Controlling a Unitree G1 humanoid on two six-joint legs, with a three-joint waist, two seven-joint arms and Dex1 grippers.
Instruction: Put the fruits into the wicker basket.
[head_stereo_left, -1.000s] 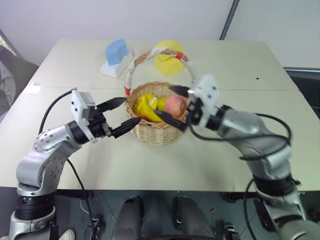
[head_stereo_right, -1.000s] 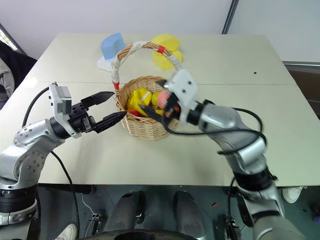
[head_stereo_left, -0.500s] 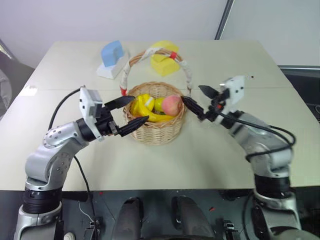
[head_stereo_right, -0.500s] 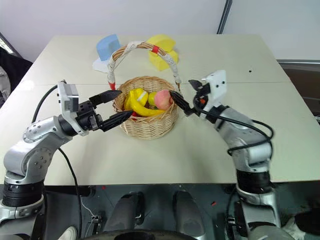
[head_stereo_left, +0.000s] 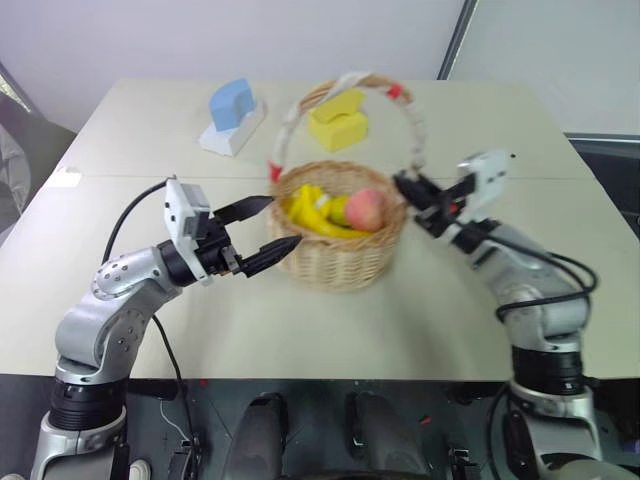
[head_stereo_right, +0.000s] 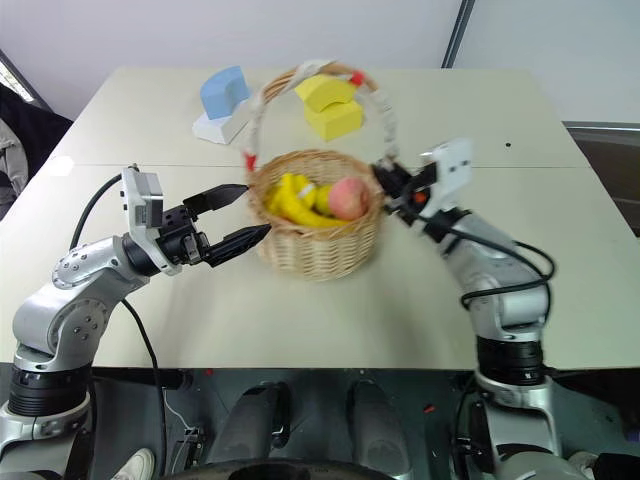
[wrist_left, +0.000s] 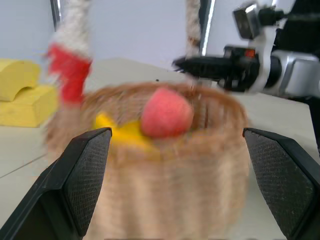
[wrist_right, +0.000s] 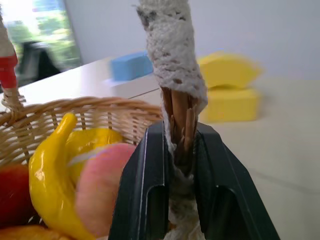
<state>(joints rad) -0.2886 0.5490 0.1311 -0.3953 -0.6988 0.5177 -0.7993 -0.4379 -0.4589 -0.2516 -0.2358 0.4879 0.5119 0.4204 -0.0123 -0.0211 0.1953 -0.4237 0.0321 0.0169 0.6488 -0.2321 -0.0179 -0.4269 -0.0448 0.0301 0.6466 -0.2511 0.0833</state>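
Clamped on the foot of the basket's handle (wrist_right: 175, 75), my right gripper (wrist_right: 172, 165) has both black fingers pressed against the white wrapping and the bare cane just above the rim, as the right wrist view shows plainly. From the head views that gripper (head_stereo_left: 412, 190) sits at the basket's right edge. Over on the other side my left gripper (head_stereo_left: 265, 228) hangs with its fingers spread wide, tips just beside the basket's left wall, touching nothing as far as I can see. Between my two grippers hangs the basket (head_stereo_left: 340, 262) just off the table (head_stereo_left: 300, 330), its arched handle rising with red tape marks near its left foot and near its top. Inside it lie the banana (head_stereo_left: 318, 215), the peach (head_stereo_left: 367, 208) and, I think, the lemon (head_stereo_right: 322, 194) tucked between them, though that one is half hidden. Farther back on the table, well apart from the basket, sit a yellow block (head_stereo_left: 338, 118) and a blue-and-white block (head_stereo_left: 232, 115).
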